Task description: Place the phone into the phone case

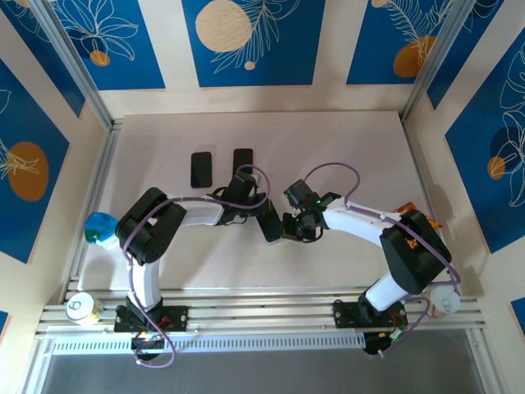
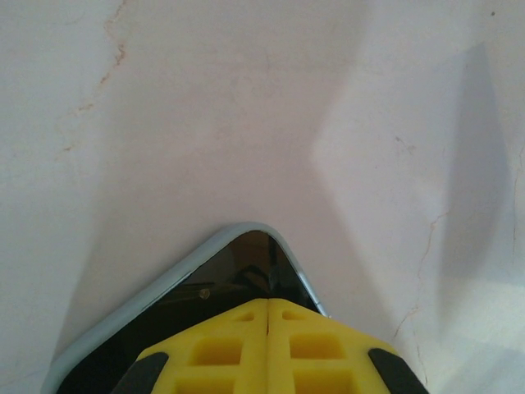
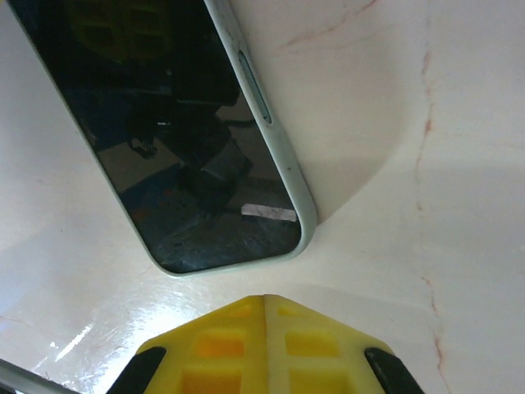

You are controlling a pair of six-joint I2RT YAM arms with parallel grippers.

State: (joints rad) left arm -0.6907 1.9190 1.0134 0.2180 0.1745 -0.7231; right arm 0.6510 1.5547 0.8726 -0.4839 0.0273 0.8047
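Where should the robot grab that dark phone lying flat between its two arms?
Take the phone by its two long pale edges, coming down from above. It lies flat, screen up, on the table, so only those thin sides probably offer a pinch.

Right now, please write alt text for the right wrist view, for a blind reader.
A dark phone with a pale green rim lies on the white table. The shut yellow right gripper sits at the bottom edge, just short of the phone's end.
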